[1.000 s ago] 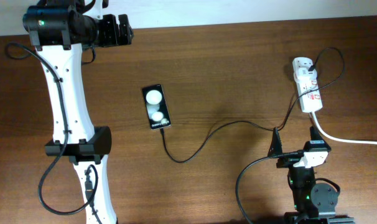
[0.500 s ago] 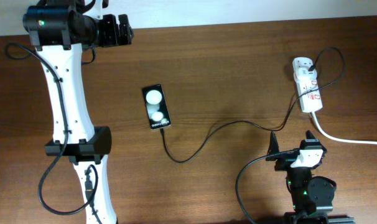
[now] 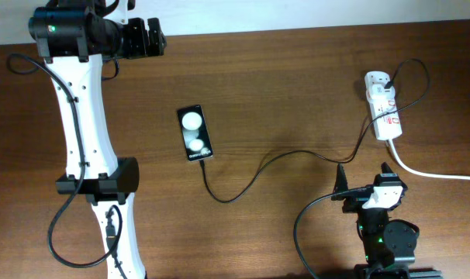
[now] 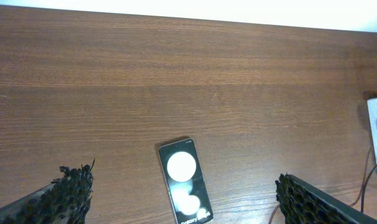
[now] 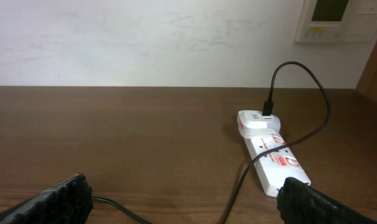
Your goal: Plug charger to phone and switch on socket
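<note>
Your right claw [image 5: 183, 185] has pulled back a little toward the near edge of the table [image 3: 297, 70], away from the socket [image 3: 383, 116]. For the last half second it has not moved at all. Its fingers stand wide apart and hold nothing. Your left claw [image 4: 183, 179] has not shifted; it hangs over the far left corner, also wide and empty, looking down at the phone [image 3: 195, 134].

The phone lies flat, left of the table's middle, where it was. The charger [image 3: 258, 167] runs from the phone's near end in a loose curve across the table to the white plug adapter [image 3: 377, 80], which sits in the far end of the socket. The socket lies by the right edge, toward the far right corner.

You can read the retreat as the right arm leaving the socket, so the work there may be finished. The cable tip meets the phone's near edge, but the pictures do not show whether it is fully seated, nor whether the switch is on. Check both before you count the task done.
</note>
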### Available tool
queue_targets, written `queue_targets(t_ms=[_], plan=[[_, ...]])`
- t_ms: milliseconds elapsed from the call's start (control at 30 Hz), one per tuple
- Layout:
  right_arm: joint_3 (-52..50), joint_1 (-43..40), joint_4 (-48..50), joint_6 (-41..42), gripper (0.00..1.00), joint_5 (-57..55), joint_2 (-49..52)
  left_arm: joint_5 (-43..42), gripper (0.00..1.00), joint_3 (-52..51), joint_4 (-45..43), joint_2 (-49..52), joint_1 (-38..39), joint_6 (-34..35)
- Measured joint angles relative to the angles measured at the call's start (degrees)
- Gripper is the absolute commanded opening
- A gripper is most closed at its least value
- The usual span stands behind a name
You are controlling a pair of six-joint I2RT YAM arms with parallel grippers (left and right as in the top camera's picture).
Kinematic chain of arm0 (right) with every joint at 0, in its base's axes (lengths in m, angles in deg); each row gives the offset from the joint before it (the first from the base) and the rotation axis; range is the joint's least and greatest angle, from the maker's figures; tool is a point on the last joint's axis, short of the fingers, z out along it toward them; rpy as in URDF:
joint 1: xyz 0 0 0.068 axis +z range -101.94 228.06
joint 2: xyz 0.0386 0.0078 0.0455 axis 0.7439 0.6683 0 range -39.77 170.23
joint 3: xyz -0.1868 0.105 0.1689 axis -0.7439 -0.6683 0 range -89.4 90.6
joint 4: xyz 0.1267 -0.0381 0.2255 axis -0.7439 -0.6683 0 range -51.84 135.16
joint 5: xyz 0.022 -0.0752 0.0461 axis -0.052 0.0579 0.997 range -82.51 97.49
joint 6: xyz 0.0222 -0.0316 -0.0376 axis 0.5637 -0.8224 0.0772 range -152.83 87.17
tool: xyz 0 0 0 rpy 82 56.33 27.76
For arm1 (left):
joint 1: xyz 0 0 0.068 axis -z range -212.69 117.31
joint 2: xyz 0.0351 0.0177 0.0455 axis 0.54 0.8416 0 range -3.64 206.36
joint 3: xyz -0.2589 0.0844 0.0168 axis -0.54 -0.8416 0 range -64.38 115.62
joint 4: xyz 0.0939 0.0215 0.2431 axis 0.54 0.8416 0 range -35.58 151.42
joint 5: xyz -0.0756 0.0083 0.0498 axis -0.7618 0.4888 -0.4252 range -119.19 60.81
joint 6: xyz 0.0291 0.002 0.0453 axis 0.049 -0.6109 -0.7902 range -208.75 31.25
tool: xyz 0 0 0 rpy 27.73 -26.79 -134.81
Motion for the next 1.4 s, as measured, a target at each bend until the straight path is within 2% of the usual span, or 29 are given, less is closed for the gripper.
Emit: queue_targets(t_ms=[300, 500, 700, 833, 1100, 1267, 1400], plan=[[0.00, 0.00, 0.02, 0.00, 0.99, 0.00, 0.00, 5.40, 0.99, -0.94, -0.04, -0.26, 0.00, 0.00], [0.00, 0.00, 0.02, -0.02, 0.99, 0.00, 0.00, 7.80, 0.99, -12.17, -1.20, -6.12, 0.00, 0.00], [0.00, 0.00, 0.00, -0.02, 0.99, 0.00, 0.00, 10.75, 0.99, -32.04, -13.49, -21.53, 0.00, 0.00], [0.00, 0.00, 0.02, -0.02, 0.99, 0.00, 0.00, 11.26, 0.99, -49.40, -25.03, -34.16, 0.00, 0.00], [0.00, 0.00, 0.02, 0.00, 0.99, -0.02, 0.00, 11.43, 0.99, -76.22, -42.34, -50.53, 0.00, -0.20], [0.00, 0.00, 0.00, -0.02, 0.99, -0.02, 0.00, 11.61, 0.99, -89.68, -51.08, -60.00, 0.00, -2.80], [0.00, 0.00, 0.00, -0.02, 0.99, 0.00, 0.00, 11.10, 0.99, -100.06, -59.21, -68.57, 0.00, -7.93]])
